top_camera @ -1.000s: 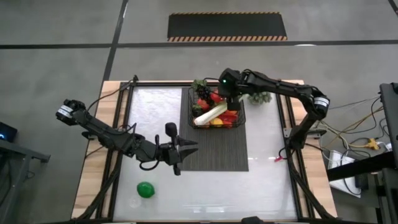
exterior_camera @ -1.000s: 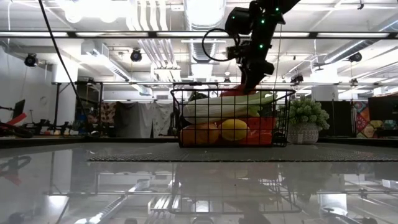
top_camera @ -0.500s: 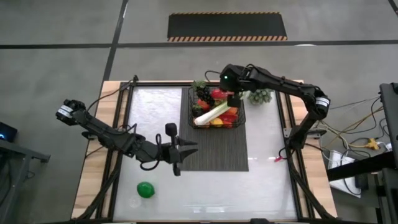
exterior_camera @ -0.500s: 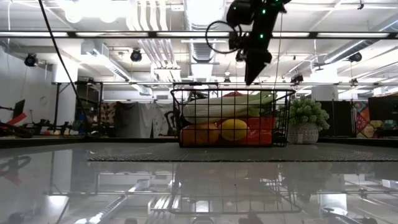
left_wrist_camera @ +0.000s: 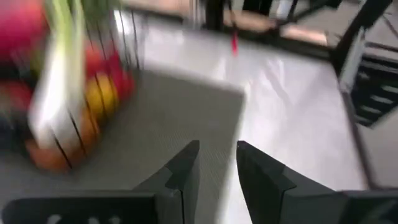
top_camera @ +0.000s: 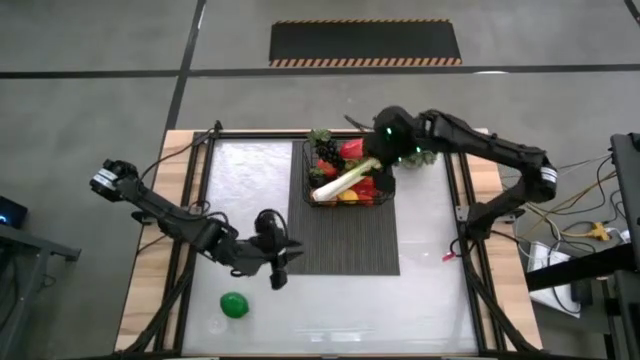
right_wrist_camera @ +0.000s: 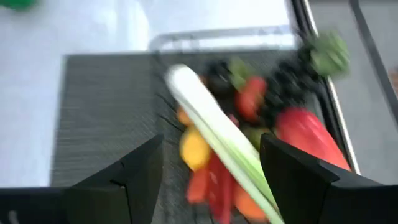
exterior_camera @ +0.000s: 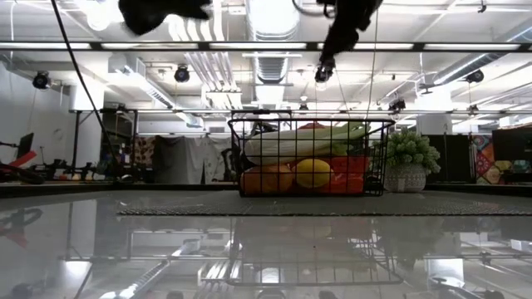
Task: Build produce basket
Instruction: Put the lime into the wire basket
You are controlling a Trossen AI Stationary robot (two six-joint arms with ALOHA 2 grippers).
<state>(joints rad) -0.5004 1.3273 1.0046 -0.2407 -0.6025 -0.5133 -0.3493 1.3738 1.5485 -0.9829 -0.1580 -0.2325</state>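
Black wire-mesh basket sits heaped with toy produce near the counter's far edge. The right pincer hovers open and empty at the basket's right side; the left pincer, fingers nearly closed and empty, hangs near the dark ribbed mat's near-left corner.

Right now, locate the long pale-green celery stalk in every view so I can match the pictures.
High view: the celery stalk lies diagonally across the basket, at the mat's far end.
Low view: it lies lengthwise across the top of the pile, behind the front mesh.
Left wrist view: blurred pale strip at the picture's left edge.
Right wrist view: diagonal through the centre.
Shared landmark: the basket's yellow lemon.
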